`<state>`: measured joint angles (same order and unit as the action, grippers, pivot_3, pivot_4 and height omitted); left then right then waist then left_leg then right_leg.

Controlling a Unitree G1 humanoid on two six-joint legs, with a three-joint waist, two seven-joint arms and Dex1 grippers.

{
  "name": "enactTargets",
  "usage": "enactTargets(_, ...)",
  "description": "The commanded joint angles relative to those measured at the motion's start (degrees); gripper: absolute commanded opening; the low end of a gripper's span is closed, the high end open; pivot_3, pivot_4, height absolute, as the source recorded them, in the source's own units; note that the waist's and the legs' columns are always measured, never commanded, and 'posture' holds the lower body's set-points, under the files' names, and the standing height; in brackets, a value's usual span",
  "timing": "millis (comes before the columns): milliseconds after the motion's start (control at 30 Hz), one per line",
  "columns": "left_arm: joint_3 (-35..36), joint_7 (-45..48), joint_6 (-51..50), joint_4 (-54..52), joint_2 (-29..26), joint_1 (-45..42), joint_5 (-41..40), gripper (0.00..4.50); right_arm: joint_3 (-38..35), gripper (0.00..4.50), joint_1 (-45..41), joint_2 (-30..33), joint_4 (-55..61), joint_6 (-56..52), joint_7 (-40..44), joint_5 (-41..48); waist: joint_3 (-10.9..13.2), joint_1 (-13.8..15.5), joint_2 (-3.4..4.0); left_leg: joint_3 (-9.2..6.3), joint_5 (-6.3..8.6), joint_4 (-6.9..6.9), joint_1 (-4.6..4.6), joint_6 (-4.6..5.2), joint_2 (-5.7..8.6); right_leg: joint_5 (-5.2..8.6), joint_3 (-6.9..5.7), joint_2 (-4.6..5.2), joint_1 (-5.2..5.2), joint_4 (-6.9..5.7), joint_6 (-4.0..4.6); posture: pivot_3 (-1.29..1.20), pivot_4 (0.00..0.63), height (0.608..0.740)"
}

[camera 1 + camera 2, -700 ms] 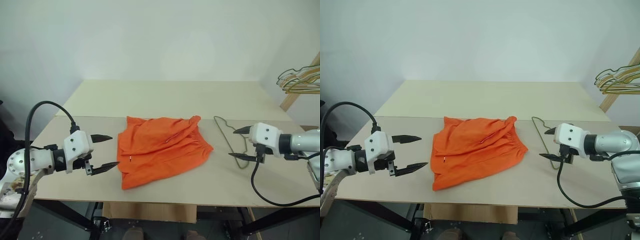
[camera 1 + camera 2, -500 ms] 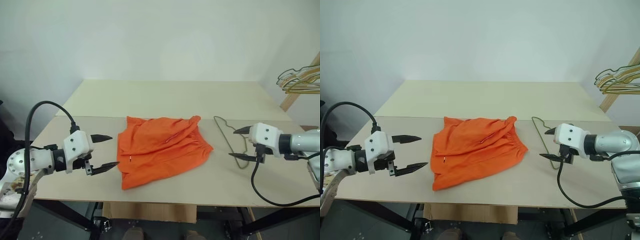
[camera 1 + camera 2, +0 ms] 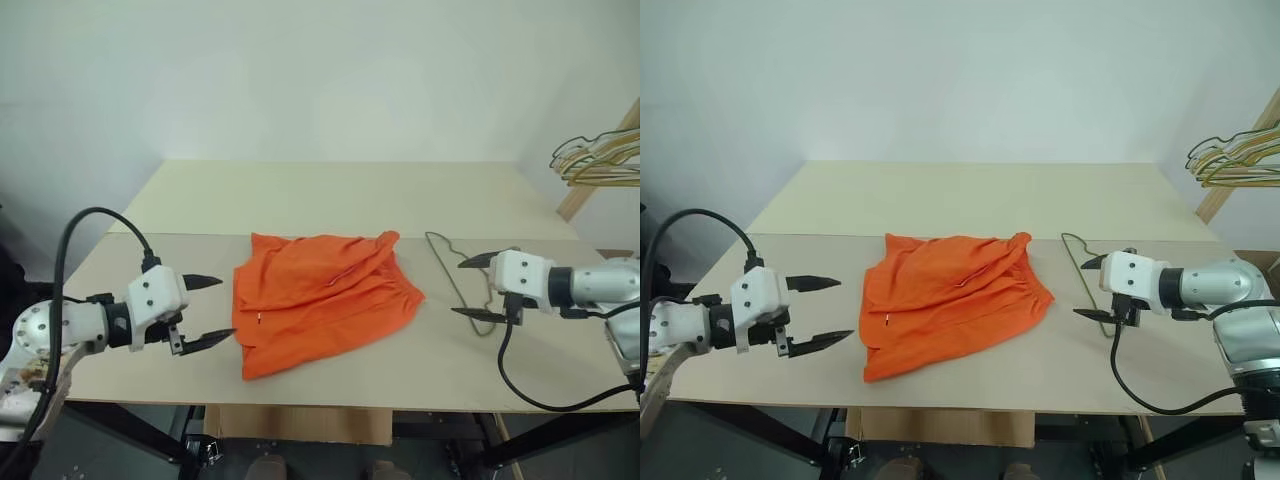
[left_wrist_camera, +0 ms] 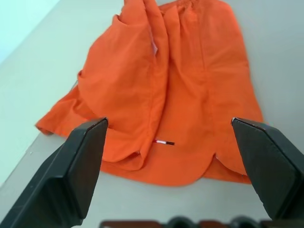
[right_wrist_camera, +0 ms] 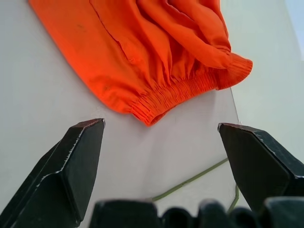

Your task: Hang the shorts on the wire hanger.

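Bright orange fabric shorts (image 3: 325,296) lie crumpled flat near the middle of the pale beige tabletop (image 3: 330,195), gathered elastic waistband toward the robot's right, a tiny white tag (image 4: 164,142) on the hem side toward the left arm. Thin dark olive-grey wire hanger (image 3: 452,270) lies flat on the tabletop just right of the shorts, apart from the fabric, hook side toward the right. Left tool (image 3: 210,308) hovers just left of the shorts, pointing at them, two black fingers spread wide, nothing between them; the left wrist view shows the shorts framed between the fingers (image 4: 78,166), not touched. Right tool (image 3: 472,288) sits over the near part of the wire hanger, pointing left toward the shorts, fingers spread wide and empty; can't tell if the lower finger touches the wire. Right wrist view shows the waistband edge and a bit of the greenish wire beyond the fingers (image 5: 71,164). A bunch of gold, green and silver hangers (image 3: 595,160) hangs on a wooden post at the far right, well apart from the tabletop items.
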<state>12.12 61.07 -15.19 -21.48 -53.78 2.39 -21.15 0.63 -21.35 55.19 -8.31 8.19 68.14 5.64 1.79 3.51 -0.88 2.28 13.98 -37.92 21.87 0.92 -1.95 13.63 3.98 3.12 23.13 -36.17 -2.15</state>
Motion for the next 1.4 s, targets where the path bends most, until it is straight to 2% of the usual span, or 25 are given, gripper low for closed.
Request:
enactTargets(33,-1.7,1.1,0.8,-0.2,-1.9,0.8,2.5,4.50,1.4,4.45,-2.5,-0.4,-0.8,4.6,0.2,-1.8,0.0,-0.1,0.00,0.00,0.00,0.00,-0.01,0.00,-0.01,0.00,0.00,-0.01,0.00,-0.01,0.00,0.12,0.000,0.740)
enactTargets(200,-5.2,3.2,2.3,2.3,-2.7,0.5,5.2,4.50,6.5,4.45,-4.2,-2.4,-5.3,13.1,-4.5,-10.7,0.0,-0.7,0.00,0.03,0.00,0.00,-0.04,-0.01,0.00,0.01,0.00,0.00,-0.02,-0.01,0.02,0.08,0.000,0.740)
enactTargets(300,-6.3,4.1,2.1,2.3,-2.3,-0.2,4.8,4.50,11.3,4.45,-6.7,-3.7,-11.6,22.4,-10.7,-20.3,0.0,-1.4,0.00,0.06,0.00,0.00,-0.02,-0.01,0.00,0.01,0.00,0.02,0.01,-0.01,0.02,0.08,0.000,0.740)
enactTargets(467,-6.9,4.1,2.2,2.1,-1.8,-1.0,4.7,4.50,17.2,4.45,-14.2,-8.1,-24.9,30.8,-22.5,-31.2,0.0,-3.0,0.00,0.10,-0.01,0.00,-0.01,-0.01,0.00,0.00,0.06,0.03,0.03,-0.03,0.04,0.09,0.000,0.740)
enactTargets(633,-7.0,3.7,2.3,1.5,-1.4,0.2,4.9,4.50,21.3,4.45,-21.7,-12.1,-36.4,35.2,-32.0,-37.9,0.0,-4.0,0.00,0.11,-0.01,0.00,-0.12,-0.02,0.00,-0.01,0.13,0.02,-0.03,-0.07,0.06,0.10,0.000,0.740)
enactTargets(833,-7.1,2.5,2.5,0.9,-0.9,1.3,5.8,4.50,24.8,4.45,-26.7,-15.0,-44.6,39.3,-35.5,-40.7,0.0,-4.2,0.00,0.09,-0.01,0.00,-0.10,-0.01,0.01,-0.02,0.14,0.03,-0.04,-0.07,0.06,0.12,0.000,0.740)
enactTargets(1067,-6.9,1.6,2.4,0.3,-0.9,2.5,5.9,4.50,30.2,4.45,-29.6,-14.9,-48.9,47.4,-35.4,-44.6,0.0,-4.2,-0.02,0.06,-0.01,0.01,-0.26,-0.01,0.00,-0.02,0.13,0.03,-0.13,-0.13,0.06,0.13,0.000,0.740)
enactTargets(1167,-7.1,1.5,2.6,0.6,-1.0,2.8,6.2,4.50,31.3,3.84,-30.7,-15.4,-50.0,47.3,-36.1,-45.6,0.0,-4.2,-0.02,0.07,-0.01,0.01,-0.39,-0.01,0.00,-0.01,0.14,0.03,-0.21,-0.18,0.07,0.13,0.000,0.740)
enactTargets(1400,-8.2,2.1,3.2,2.4,-1.5,2.3,7.6,4.50,33.0,1.31,-32.6,-16.4,-53.4,46.4,-39.5,-48.2,0.0,-4.3,-0.02,0.07,-0.01,0.05,-0.74,-0.01,0.00,0.02,0.15,0.03,-0.54,-0.17,0.11,0.13,0.000,0.740)
